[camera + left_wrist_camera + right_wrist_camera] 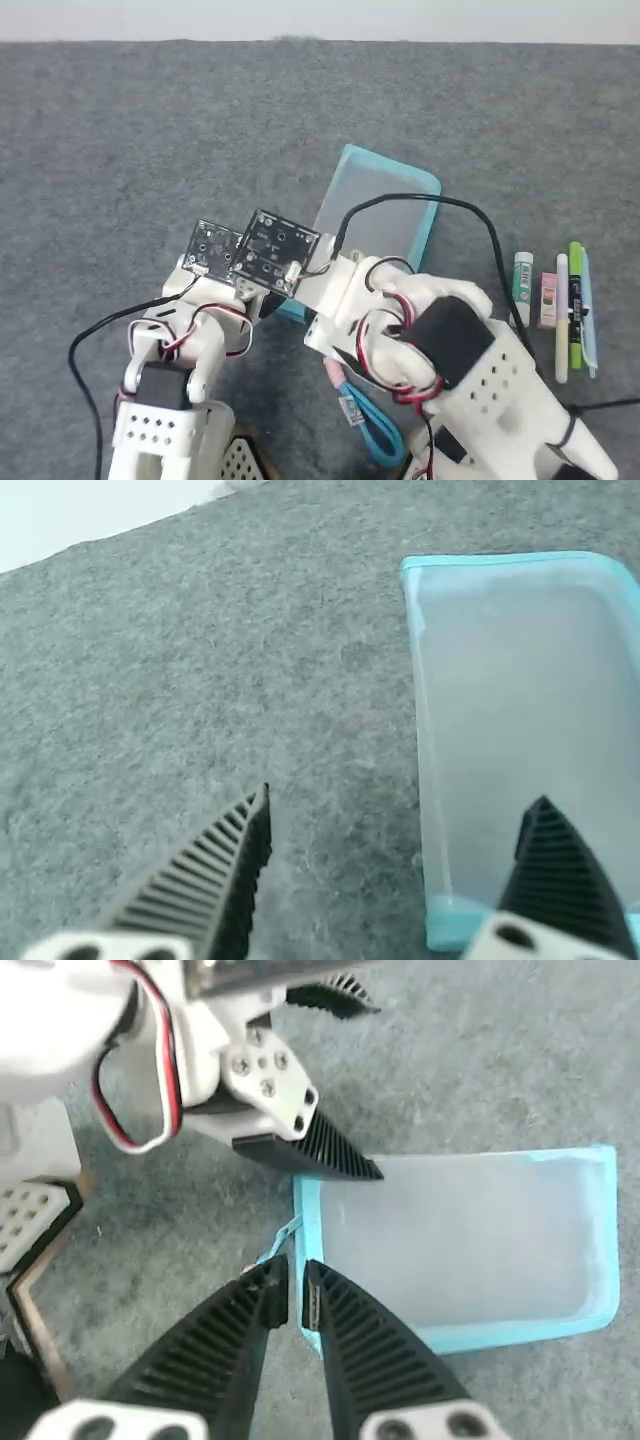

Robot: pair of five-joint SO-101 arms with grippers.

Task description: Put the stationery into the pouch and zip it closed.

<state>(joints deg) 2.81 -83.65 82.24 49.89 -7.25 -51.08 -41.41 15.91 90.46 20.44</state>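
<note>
Right gripper (295,1268): jaws all but pressed together, holding nothing, well above the near edge of the pouch (460,1240). Left gripper (402,800): jaws spread, one over the pouch's near corner, the other over the mat (200,680), holding nothing. The pouch lies flat between the arms. The stationery (560,300) lies in a row on the mat, well apart from it.

Assessment: the step is opening the pouch and nothing is loaded. Next, the right jaws must open, then close again.
</note>
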